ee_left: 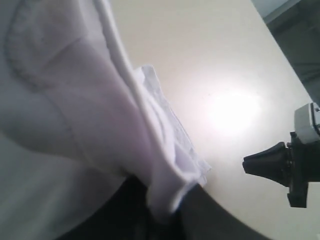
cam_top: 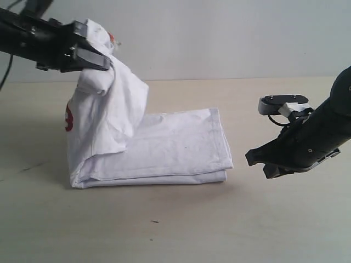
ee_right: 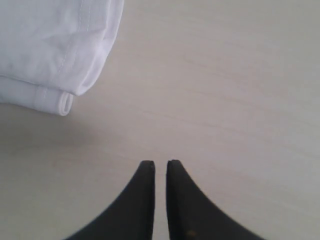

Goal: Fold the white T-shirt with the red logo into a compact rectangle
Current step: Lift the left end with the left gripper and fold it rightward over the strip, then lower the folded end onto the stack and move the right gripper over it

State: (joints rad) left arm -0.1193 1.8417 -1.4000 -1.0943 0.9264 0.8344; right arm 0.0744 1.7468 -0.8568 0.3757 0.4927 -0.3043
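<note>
Beige table [cam_top: 164,230], pale wall behind: white T-shirt [cam_top: 170,145] lies folded mid-table, its left end held up off the surface. Red logo [cam_top: 68,118] peeks out at that raised edge. Left claw [cam_top: 105,61] clenched on the raised cloth. Right claw [cam_top: 253,158] closed, empty, right of the shirt, not touching.

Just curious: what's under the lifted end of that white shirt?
Beneath the end of the white cotton T-shirt that the left end effector holds up lie the shirt's own folded layers on the beige table. What sits between those layers is covered.
</note>
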